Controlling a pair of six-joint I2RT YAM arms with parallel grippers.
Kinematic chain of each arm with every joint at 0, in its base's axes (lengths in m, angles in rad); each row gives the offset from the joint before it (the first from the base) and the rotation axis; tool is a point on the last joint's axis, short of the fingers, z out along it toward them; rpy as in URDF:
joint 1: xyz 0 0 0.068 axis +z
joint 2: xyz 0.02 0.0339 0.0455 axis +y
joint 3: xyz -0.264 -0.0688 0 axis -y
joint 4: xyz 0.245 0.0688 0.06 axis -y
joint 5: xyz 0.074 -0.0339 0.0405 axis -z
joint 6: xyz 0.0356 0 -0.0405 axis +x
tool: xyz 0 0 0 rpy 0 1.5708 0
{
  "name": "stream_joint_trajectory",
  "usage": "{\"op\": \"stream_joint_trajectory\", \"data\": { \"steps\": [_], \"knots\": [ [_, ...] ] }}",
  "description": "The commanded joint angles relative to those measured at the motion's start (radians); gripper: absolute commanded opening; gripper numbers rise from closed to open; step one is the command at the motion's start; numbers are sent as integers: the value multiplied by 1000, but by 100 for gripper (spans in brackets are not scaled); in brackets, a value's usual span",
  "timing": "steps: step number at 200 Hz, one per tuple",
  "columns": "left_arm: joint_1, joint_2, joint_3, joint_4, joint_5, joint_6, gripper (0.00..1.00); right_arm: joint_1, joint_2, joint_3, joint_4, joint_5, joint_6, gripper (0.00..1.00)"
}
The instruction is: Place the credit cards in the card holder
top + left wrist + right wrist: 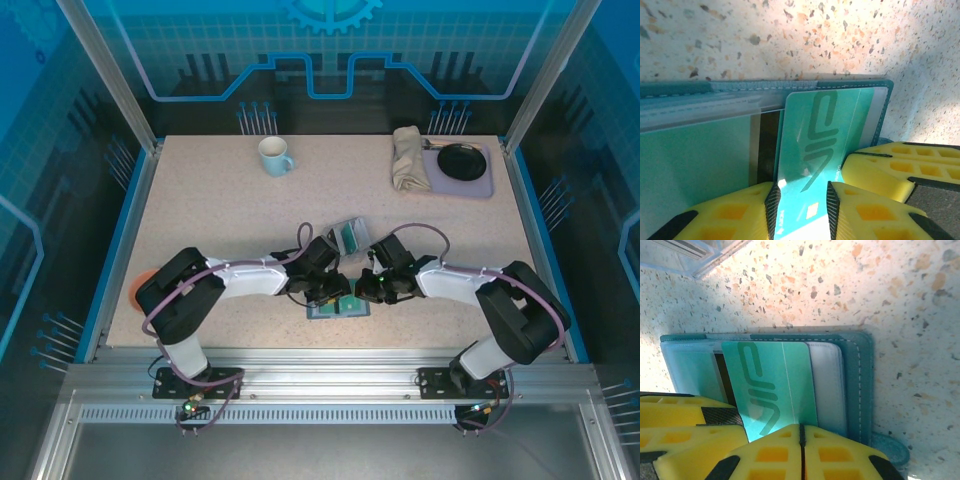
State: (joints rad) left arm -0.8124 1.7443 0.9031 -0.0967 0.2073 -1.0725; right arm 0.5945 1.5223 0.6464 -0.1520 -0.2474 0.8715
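Speckled tabletop — left gripper straddles logo-marked teal credit card at card holder; right gripper closed.

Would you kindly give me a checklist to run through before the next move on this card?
1. The card holder lies open on the table: ok.
2. The teal card lies lengthwise over the card holder, far end near its far edge: ok.
3. The teal card is inside a slot: cannot tell.
4. The left gripper straddles the teal card; actual grip: cannot tell.
5. The right gripper is shut, at the teal card's near end: ok.
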Motion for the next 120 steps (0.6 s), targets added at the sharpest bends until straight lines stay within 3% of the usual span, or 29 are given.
{"op": "stream_joint_trajectory", "data": {
  "steps": [1, 51, 120],
  "knots": [
    [-14, -9, -16, 77, 52, -15, 34, -9, 14, -49, -106, 49, 0, 9],
    [-8, -25, -14, -22, -9, 24, 34, -12, -17, 0, -164, 63, -53, 20],
    [-10, 26, 24, -89, -17, 62, 25, -11, -53, -7, -136, 44, -50, 24]
  ]
}}
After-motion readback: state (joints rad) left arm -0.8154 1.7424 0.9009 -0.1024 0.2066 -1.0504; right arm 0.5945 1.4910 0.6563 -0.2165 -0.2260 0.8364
